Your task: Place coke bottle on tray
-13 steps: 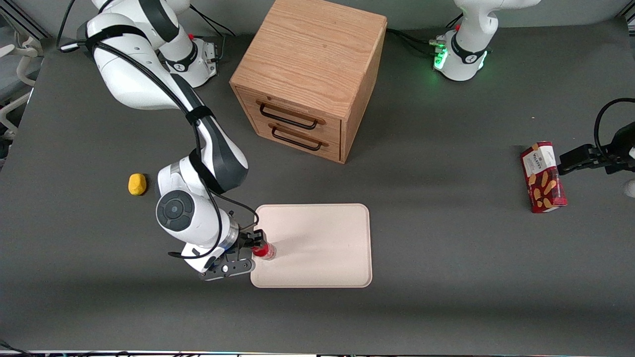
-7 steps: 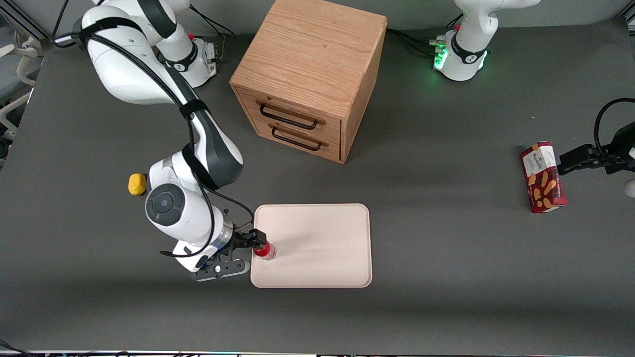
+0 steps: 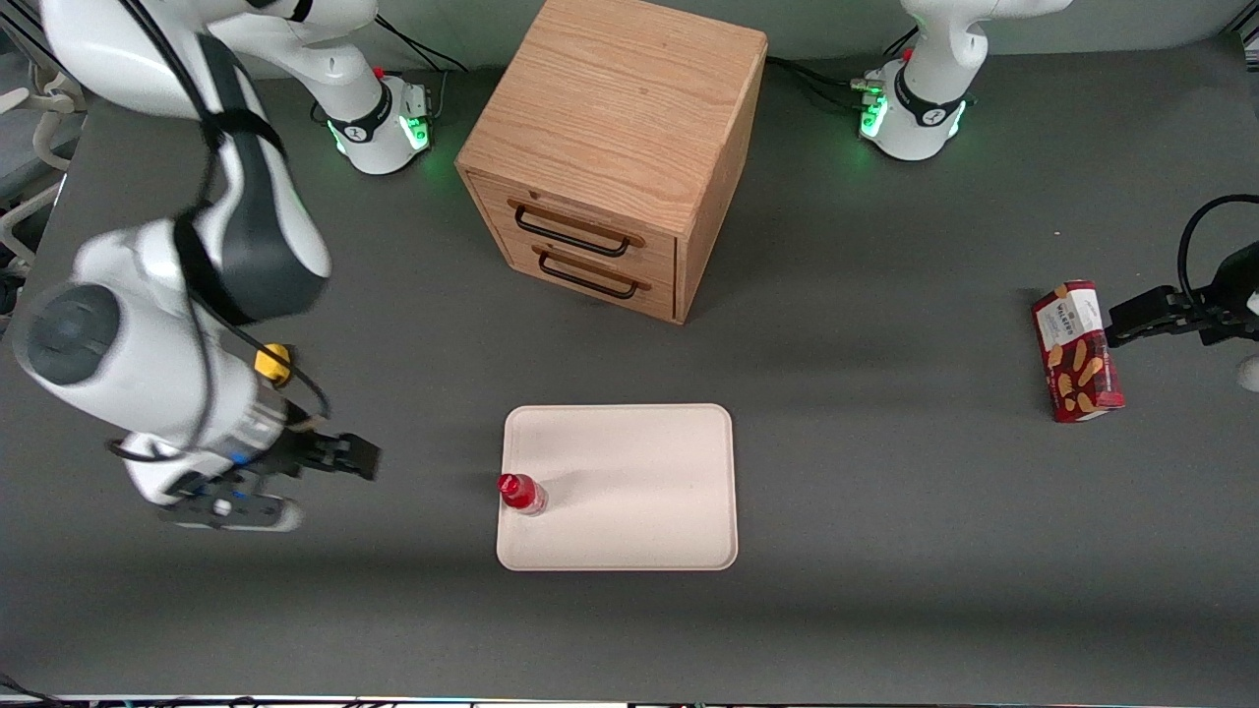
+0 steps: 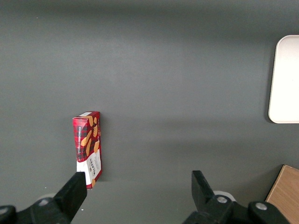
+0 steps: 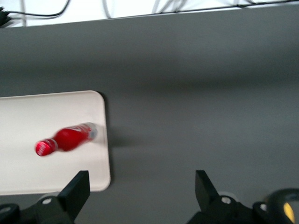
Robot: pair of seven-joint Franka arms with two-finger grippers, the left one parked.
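Observation:
The coke bottle (image 3: 519, 493), small with a red cap and red label, stands upright on the pale cream tray (image 3: 639, 531), close to the tray edge toward the working arm's end. It also shows in the right wrist view (image 5: 67, 139) on the tray (image 5: 28, 172). My gripper (image 3: 359, 459) is open and empty, raised over the bare table, well clear of the tray and bottle toward the working arm's end. Its two dark fingers (image 5: 77, 189) stand wide apart.
A wooden drawer cabinet (image 3: 615, 147) with two black handles stands farther from the front camera than the tray. A yellow object (image 3: 274, 362) lies partly hidden by my arm. A red biscuit box (image 3: 1077, 351) lies toward the parked arm's end of the table, also in the left wrist view (image 4: 88, 140).
My gripper has let go of the coke bottle and drawn back and up, away from the tray toward the working arm's end. The bottle stays standing on the tray.

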